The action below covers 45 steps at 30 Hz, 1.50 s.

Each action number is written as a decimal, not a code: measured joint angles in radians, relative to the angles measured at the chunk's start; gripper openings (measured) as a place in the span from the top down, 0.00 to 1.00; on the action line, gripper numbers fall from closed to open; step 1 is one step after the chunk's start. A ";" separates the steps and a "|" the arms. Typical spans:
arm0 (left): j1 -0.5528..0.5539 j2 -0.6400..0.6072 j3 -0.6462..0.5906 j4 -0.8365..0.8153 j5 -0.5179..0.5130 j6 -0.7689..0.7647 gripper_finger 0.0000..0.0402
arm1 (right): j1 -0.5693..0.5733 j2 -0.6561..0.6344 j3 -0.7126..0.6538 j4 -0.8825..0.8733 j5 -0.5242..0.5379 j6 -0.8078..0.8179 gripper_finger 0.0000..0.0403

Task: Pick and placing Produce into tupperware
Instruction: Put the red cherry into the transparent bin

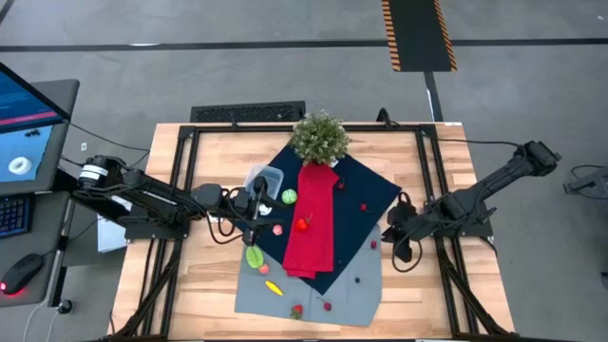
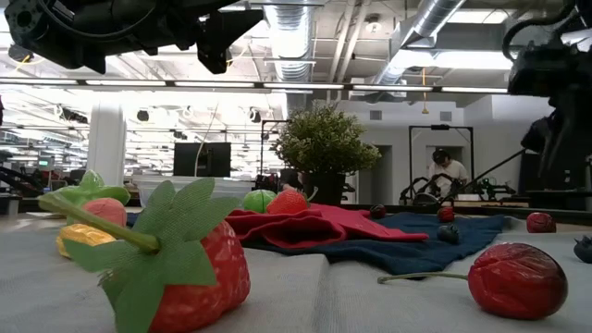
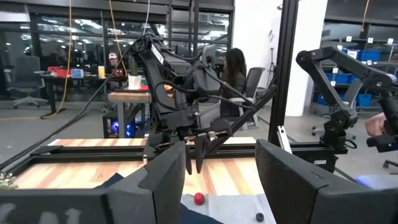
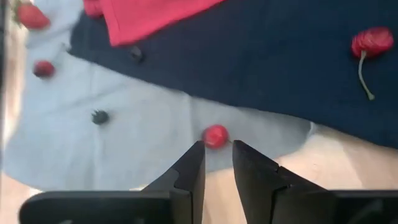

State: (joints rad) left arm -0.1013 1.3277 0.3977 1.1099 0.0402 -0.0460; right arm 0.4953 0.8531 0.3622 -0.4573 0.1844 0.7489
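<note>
The clear tupperware (image 1: 265, 180) stands at the navy cloth's left corner. My left gripper (image 1: 256, 205) hovers just on its near side, open and holding nothing (image 3: 217, 186). Produce lies scattered around: a green round piece (image 1: 289, 197), a strawberry (image 1: 302, 224), a pink piece (image 1: 277, 229), a green leafy piece (image 1: 255, 256) and a yellow one (image 1: 274, 287). My right gripper (image 1: 392, 235) slants down over the cloths' right edge. Its fingers stand a narrow gap apart (image 4: 216, 163). A small red berry (image 4: 216, 135) lies on the grey cloth just beyond the tips.
A red cloth strip (image 1: 312, 228) lies on a navy cloth (image 1: 366, 204), over a grey cloth (image 1: 328, 290). A potted plant (image 1: 320, 138) stands at the far middle. More berries (image 1: 327, 306) and a strawberry (image 1: 296, 311) lie near the front. Bare wood shows left and right.
</note>
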 joint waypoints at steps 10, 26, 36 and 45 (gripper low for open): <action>0.000 0.000 0.000 0.001 0.000 0.000 0.54 | -0.044 0.182 0.000 -0.022 0.000 -0.038 0.76; 0.000 0.000 0.000 0.001 0.008 0.001 0.54 | -0.058 0.287 0.001 0.014 -0.002 -0.174 0.76; 0.000 0.000 0.000 0.000 0.008 0.001 0.54 | -0.056 0.286 0.000 0.053 -0.057 -0.217 0.76; 0.000 0.000 0.000 0.000 0.008 0.001 0.54 | -0.043 0.286 0.000 0.104 -0.057 -0.236 0.76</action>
State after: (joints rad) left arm -0.1017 1.3277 0.3977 1.1095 0.0486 -0.0448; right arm 0.4522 1.1393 0.3626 -0.3537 0.1274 0.5129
